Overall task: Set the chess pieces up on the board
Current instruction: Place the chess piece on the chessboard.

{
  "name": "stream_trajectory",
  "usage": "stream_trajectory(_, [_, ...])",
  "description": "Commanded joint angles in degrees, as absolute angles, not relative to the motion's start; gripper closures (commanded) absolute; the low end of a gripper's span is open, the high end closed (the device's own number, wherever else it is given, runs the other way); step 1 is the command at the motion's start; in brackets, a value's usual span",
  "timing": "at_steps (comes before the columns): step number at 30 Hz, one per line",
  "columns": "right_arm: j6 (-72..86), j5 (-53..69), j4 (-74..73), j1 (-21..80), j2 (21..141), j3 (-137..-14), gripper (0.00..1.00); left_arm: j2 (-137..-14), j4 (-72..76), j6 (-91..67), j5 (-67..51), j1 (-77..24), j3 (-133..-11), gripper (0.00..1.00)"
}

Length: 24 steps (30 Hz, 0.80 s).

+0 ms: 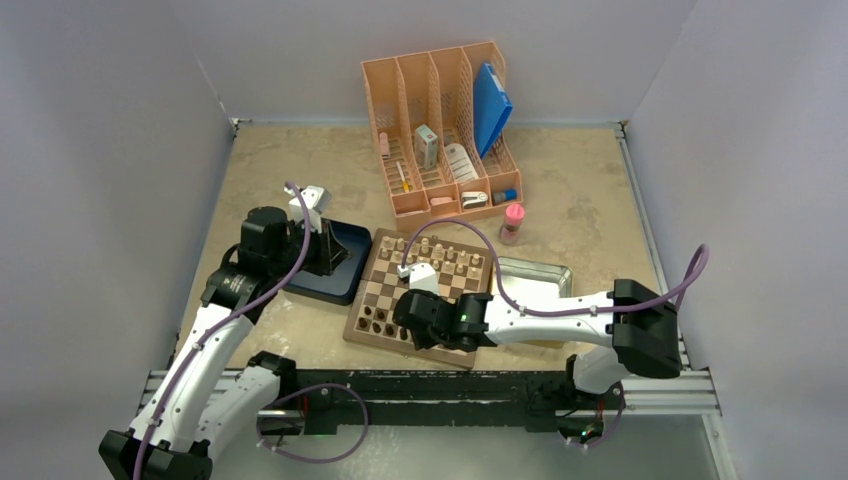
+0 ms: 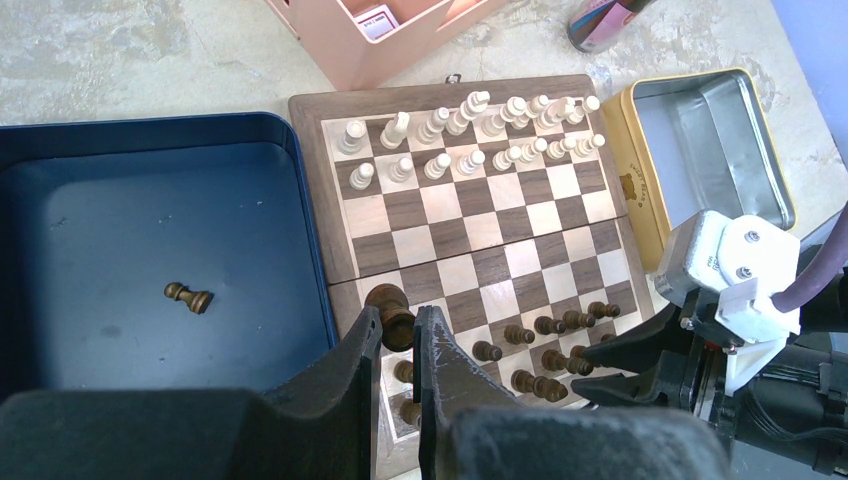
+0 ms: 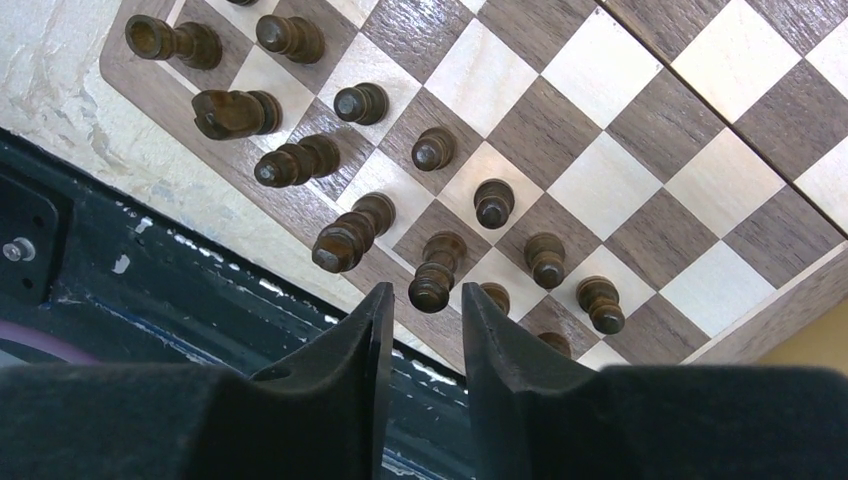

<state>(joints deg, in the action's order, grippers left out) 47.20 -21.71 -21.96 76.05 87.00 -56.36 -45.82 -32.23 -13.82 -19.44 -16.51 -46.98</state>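
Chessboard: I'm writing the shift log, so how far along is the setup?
Done: pale beige wooden pieces fill two far rows of the checked wooden chessboard, and most dark brown wooden pieces stand on its near rows. In hand: the left gripper is shut on one dark piece; the right gripper is open above the near rows. Left: one dark pawn lying in the dark blue tray.
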Motion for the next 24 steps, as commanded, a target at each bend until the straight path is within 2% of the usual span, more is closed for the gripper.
stream_trajectory(1, [46.6, -22.5, -23.3, 75.8, 85.8, -59.6, 0.64, -45.5, -30.0, -13.2, -19.4, -16.3, -46.8, 1.00])
stream_trajectory(7, [46.6, -25.2, -26.2, 75.8, 82.5, -62.0, 0.50, -46.4, -30.9, -14.1, -21.0, -16.3, -48.3, 1.00])
stream_trajectory(14, [46.1, -28.8, -26.9, 75.8, 71.5, -63.2, 0.39, -51.2, -35.4, -17.3, -27.2, -16.2, -54.5, 1.00])
stream_trajectory(15, [45.9, -29.1, -26.3, 75.8, 69.6, -63.2, 0.35, -52.3, -36.3, -17.6, -28.3, -16.3, -55.4, 1.00])
stream_trajectory(16, [45.5, -29.1, -25.5, 75.8, 67.3, -63.0, 0.17, -53.3, -36.9, -17.9, -29.4, -16.3, -56.1, 1.00])
stream_trajectory(17, [44.6, -29.4, -24.5, 75.8, 65.2, -62.5, 0.03, -54.2, -37.1, -18.3, -30.5, -16.3, -56.6, 1.00])
stream_trajectory(24, [44.6, -35.8, -26.2, 75.8, 54.4, -62.1, 0.01, -58.3, -37.4, -21.7, -28.9, -20.6, -58.6, 1.00])
